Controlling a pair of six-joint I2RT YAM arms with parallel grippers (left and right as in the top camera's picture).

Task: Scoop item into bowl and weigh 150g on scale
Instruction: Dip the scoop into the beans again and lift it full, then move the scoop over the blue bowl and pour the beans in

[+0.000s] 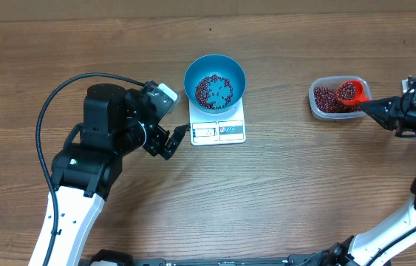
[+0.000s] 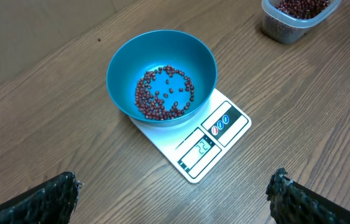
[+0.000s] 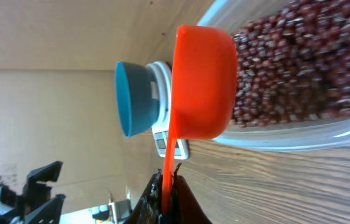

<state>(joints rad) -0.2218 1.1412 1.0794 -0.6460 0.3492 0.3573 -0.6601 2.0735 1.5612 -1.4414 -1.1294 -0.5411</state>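
The small dark red-brown beans (image 1: 213,90) are a loose, dry heap: light singly, hard and smooth, quick to roll and spill, and impossible to pinch up in any quantity. They want carrying in a vessel held level, so the place to take hold is the handle of the orange plastic scoop (image 1: 349,91), well back from its cup. I judge that any tilt or jolt on the way would scatter them across the wooden surface (image 1: 296,192).

The right end effector (image 1: 382,110) is clenched on that handle, its jaws pressed together on the thin orange strip, as the right wrist view (image 3: 165,198) shows. The cup sits just beyond its fingertips, loaded with beans and hovering over the clear rounded plastic tub (image 1: 315,103), which holds the main supply directly below. Far ahead of it, toward the other arm, stands the bright blue round bowl (image 1: 231,68) on the flat white rectangular scale (image 1: 219,131), with a thin scatter of beans over the bowl's floor.

The left end effector (image 1: 172,140) is released, fingers spread wide and grasping nothing, touching nothing. From its own camera (image 2: 173,180), the bowl (image 2: 131,62) and scale (image 2: 215,134) lie a short way ahead of its fingertips, the tub farther off beyond.
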